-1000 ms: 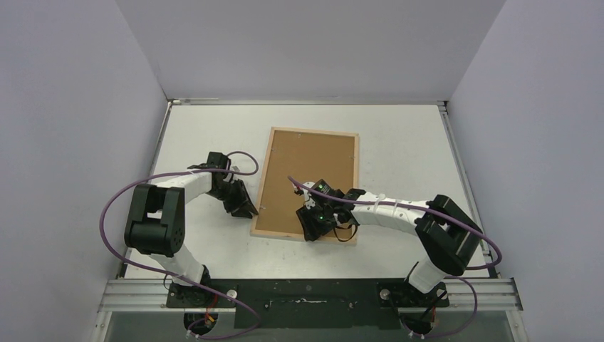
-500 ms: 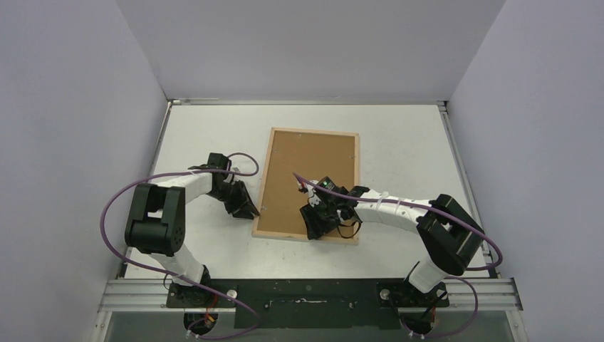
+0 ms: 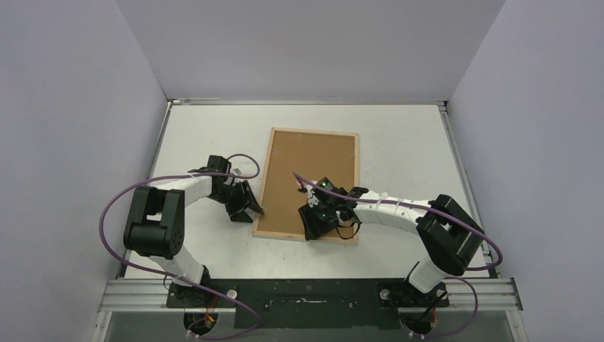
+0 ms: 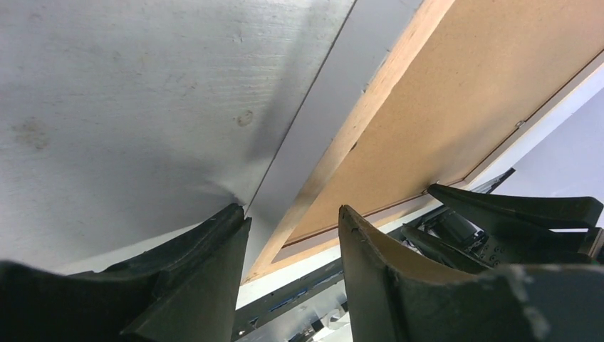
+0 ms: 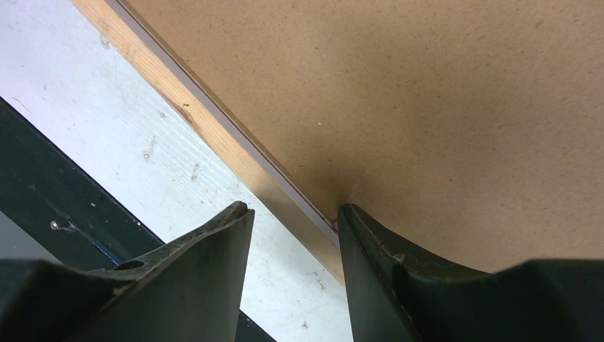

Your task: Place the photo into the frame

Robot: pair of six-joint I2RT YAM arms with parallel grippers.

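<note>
The frame (image 3: 313, 131) lies face down on the counter (image 3: 406, 157), filled by a brown backing board (image 3: 306, 167). The photo is not visible and is presumed to be beneath the board. The left gripper (image 3: 255, 209), fingers apart, is set at the left rail. The right gripper (image 3: 312, 229), also apart, straddles the near rail. Closing-up is judged under way; next, the board must be pressed flush.

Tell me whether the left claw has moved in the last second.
Yes. The left claw slid slightly right, closer to the left edge of the frame.
</note>
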